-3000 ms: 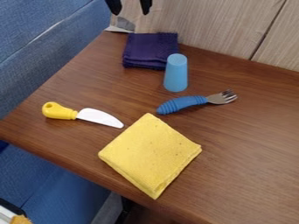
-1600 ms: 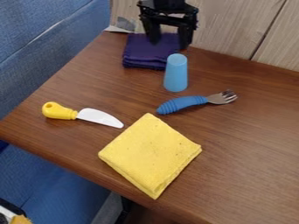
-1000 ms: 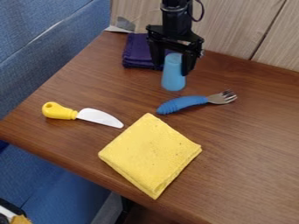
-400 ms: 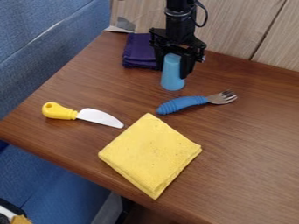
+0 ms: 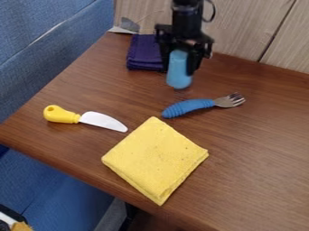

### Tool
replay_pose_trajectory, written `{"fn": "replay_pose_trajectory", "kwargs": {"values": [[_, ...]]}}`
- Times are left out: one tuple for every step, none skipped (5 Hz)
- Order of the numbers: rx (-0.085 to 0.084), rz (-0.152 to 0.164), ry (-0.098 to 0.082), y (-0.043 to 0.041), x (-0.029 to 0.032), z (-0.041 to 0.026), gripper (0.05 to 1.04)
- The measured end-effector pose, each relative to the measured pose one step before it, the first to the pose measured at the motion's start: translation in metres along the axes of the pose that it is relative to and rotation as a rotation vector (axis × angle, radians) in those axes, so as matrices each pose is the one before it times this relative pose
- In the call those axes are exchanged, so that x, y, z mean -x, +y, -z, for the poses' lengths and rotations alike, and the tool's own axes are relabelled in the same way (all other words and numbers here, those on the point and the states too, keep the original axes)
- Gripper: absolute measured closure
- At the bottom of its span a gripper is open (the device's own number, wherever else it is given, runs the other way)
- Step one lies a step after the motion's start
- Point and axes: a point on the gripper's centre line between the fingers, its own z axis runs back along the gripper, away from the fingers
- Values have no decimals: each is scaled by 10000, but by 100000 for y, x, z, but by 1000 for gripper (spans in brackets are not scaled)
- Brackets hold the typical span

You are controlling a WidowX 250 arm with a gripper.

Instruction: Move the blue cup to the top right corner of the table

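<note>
A: Where are we finding the blue cup (image 5: 179, 77)?

B: We're seeing it directly below the body of the black gripper (image 5: 178, 68), between the two fingers. We're holding it by its upper part, with the fingers closed to about its width and one on each side.

A: And how are we reading its long axis?

B: We're seeing it roughly upright, running the same way as the fingers, wider end down. The base is seeming to hang just above the table (image 5: 259, 135), though we're judging that from one slanted view.

A: So which way are we needing to go?

B: To the right in the camera view, and towards the far edge, where the wood panel (image 5: 235, 29) is standing. We're looking for the top right corner, but we aren't seeing the corner itself, so we're treating its exact place as uncertain.

A: Are we worrying about the fork (image 5: 189, 107)?

B: Only a little. It's lying nearer the camera than the cup, its tines pointing right, so we're favouring a path behind it.

A: And are we planning any turn?

B: No, we're wanting a sideways carry with the axis upright, then a gentle lowering onto that wider end.
</note>
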Motion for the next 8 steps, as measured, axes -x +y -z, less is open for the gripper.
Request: {"fn": "replay_pose_trajectory", "kwargs": {"values": [[232,62,-396,-1799,-1797,-2756,368],[509,252,-85,-3458,-1852,-975,367],[339,568,-33,-3155,-1697,601,368],[104,430,60,-2058,-1078,1742,368],[177,518,541,-1682,-501,3498,368],[-129,305,192,-983,-355,991,367],[15,113,30,-52,151,502,290],[-170,29,142,-192,395,621,73]]}}
